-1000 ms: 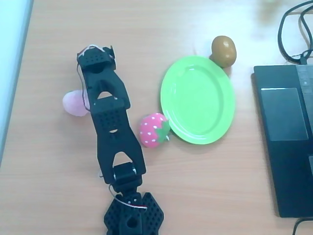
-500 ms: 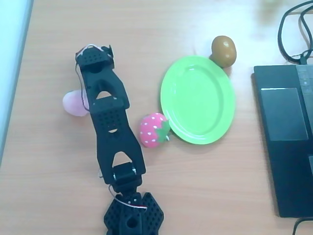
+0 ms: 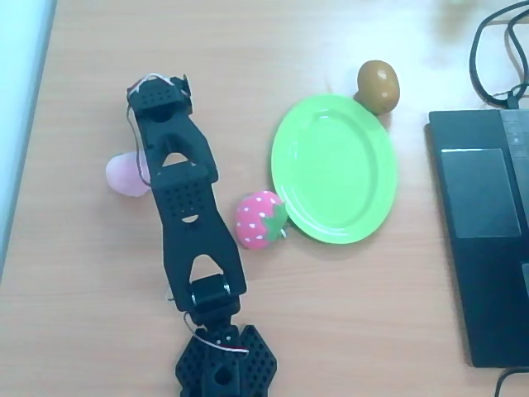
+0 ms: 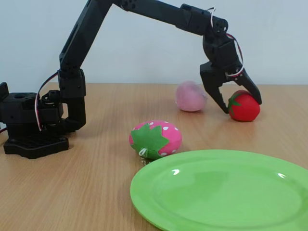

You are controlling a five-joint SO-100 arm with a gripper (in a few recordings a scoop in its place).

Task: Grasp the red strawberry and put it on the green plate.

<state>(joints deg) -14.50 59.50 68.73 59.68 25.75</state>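
Your black two-finger gripper [image 4: 241, 106] has its jaws spread around the small round red plush strawberry [image 4: 245, 107] on the wooden table [image 4: 96, 159], not clamped. The pale pink plush lump [image 4: 190, 96] sits just beside; the dotted pink strawberry [image 3: 259, 219] touches the glossy lime-green oval plate [image 3: 335, 168]. Nothing's shifted since half a second ago.

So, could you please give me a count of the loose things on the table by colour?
Red: 1, the red strawberry, between the fingers of the gripper
Pink: 2, the dotted strawberry and the pale plush lump
Green: 1, the green plate
Brown: 1, the round fruit
Total: 5
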